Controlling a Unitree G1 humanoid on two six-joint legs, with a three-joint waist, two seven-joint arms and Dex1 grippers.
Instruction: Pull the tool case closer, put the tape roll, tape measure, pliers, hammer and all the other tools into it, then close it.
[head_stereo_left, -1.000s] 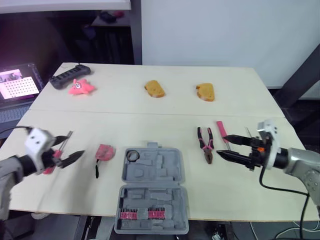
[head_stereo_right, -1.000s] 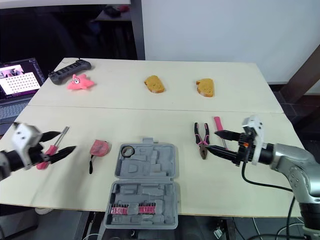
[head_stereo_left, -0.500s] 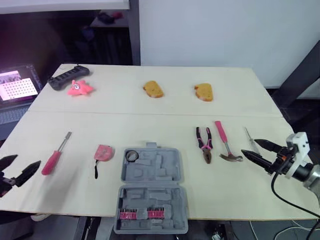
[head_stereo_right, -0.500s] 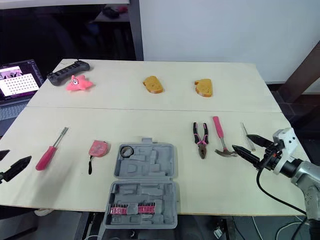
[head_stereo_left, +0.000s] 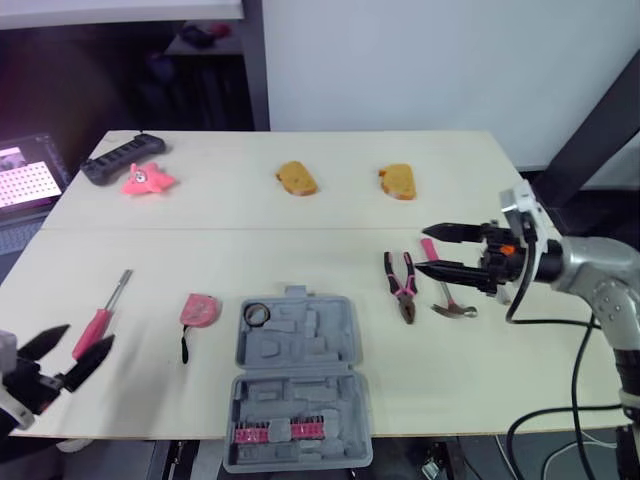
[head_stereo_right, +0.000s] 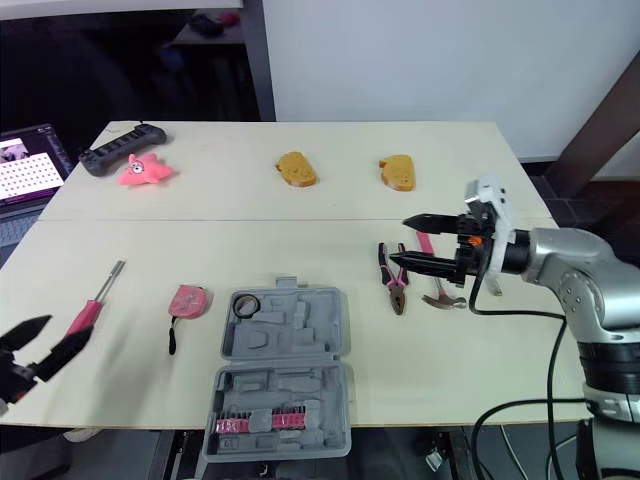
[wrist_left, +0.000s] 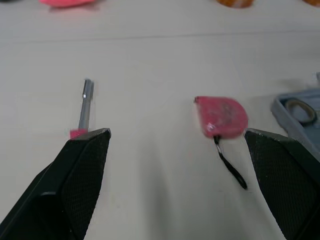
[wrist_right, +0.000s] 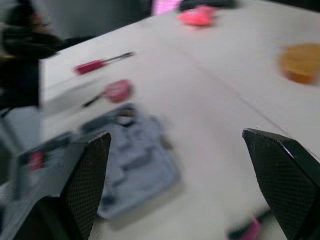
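While the tool case (head_stereo_left: 300, 385) lies open and flat at the middle of the near edge of the surface (head_stereo_left: 330, 215), most of the tools lie outside it. Its near half holds a red row of bits (head_stereo_left: 277, 430), and the tape roll (head_stereo_left: 256, 314) sits in the far left corner of its far half. Just left of the case lies the pink tape measure (head_stereo_left: 197, 309) with its black strap trailing toward the near edge, and further left the screwdriver (head_stereo_left: 103, 318) with a red handle, its metal shaft pointing away from the robot. Right of the case lie the pliers (head_stereo_left: 400, 286) with pink and black handles, and just beside them the hammer (head_stereo_left: 443, 284) with a pink handle. The right gripper (head_stereo_left: 422, 249) hangs above the hammer with its fingers spread wide, pointing toward the robot's left, tips near the pliers. The left gripper (wrist_left: 176, 132) is also spread wide, low at the near left corner of the surface, with the screwdriver's handle by one finger and the tape measure ahead of the other. Along the far side rest two orange pieces of bread (head_stereo_left: 296, 178), a pink toy (head_stereo_left: 147, 180) and a black remote (head_stereo_left: 120, 159).
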